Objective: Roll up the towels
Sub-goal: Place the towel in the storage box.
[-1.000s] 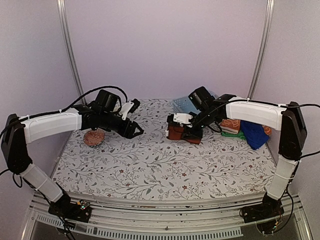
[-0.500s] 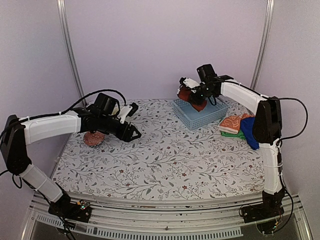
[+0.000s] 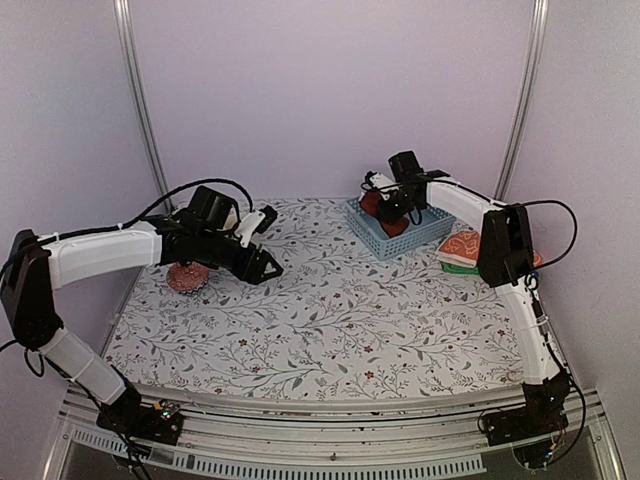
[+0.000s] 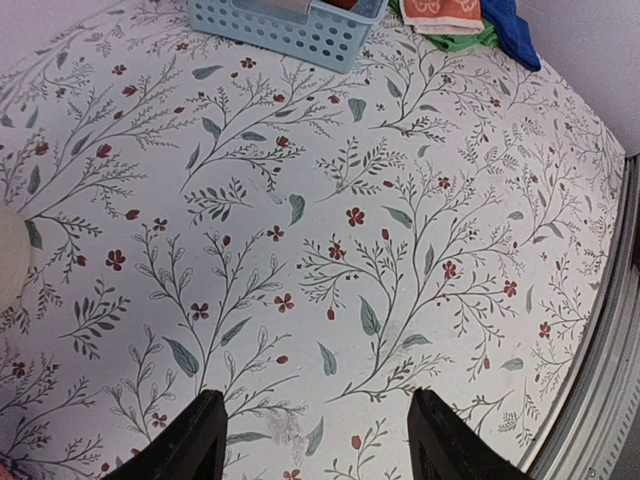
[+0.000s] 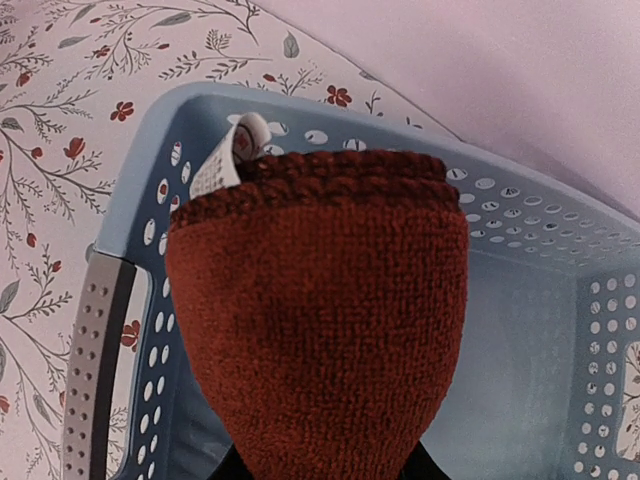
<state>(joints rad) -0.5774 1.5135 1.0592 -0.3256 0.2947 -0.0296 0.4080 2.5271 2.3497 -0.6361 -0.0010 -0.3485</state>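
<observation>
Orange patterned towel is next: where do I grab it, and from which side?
Probably pinch the orange patterned towel at its edge facing the table's middle, coming down from above on that side. It lies flat on the green towel, that edge is exposed, and the right arm hides its other side.

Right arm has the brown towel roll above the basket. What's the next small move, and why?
Probably lower the right gripper slightly, then open it. The rust-brown towel is already rolled and clamped in that gripper, and the wrist view shows it hanging over the opening of the pale blue basket, within the rim, so it should drop inside.
</observation>
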